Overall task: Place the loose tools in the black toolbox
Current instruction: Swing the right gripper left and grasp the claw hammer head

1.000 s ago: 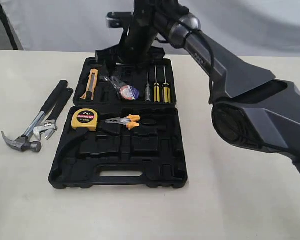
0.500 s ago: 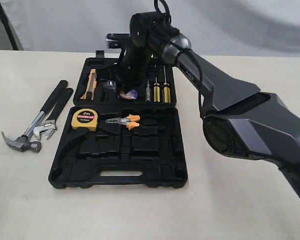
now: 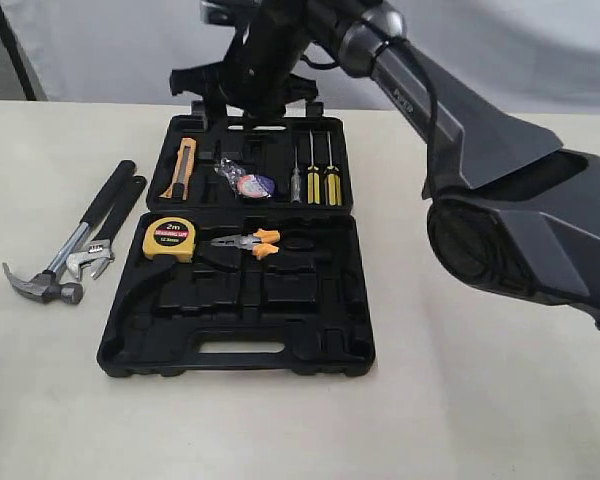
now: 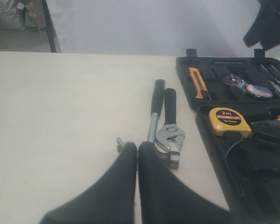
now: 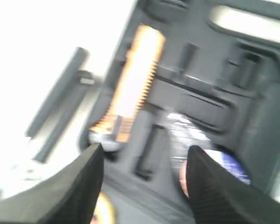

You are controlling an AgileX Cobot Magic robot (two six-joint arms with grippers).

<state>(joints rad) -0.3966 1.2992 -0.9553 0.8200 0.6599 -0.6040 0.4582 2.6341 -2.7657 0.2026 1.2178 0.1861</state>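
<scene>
The black toolbox (image 3: 280, 320) lies open on the table. The black tape roll (image 3: 248, 182) in clear wrap rests in a recess of the back half. My right gripper (image 3: 245, 105) hovers above that back half, open and empty; its wrist view is blurred, with the roll (image 5: 231, 170) just beside one finger. The claw hammer (image 3: 78, 233) and the adjustable wrench (image 3: 115, 222) lie side by side on the table left of the case. My left gripper (image 4: 137, 147) is shut on nothing, well away from the hammer (image 4: 152, 126) and wrench (image 4: 170, 135).
In the toolbox sit a yellow tape measure (image 3: 170, 238), orange-handled pliers (image 3: 252, 241), an orange utility knife (image 3: 184, 165) and screwdrivers (image 3: 320, 175). The right arm (image 3: 500, 200) stretches over the table's right side. A pale backdrop closes the far edge.
The right gripper dropped onto the tape roll in the back half of the case, then rose again, open. The roll stays in its recess. Hammer and wrench have not moved.
</scene>
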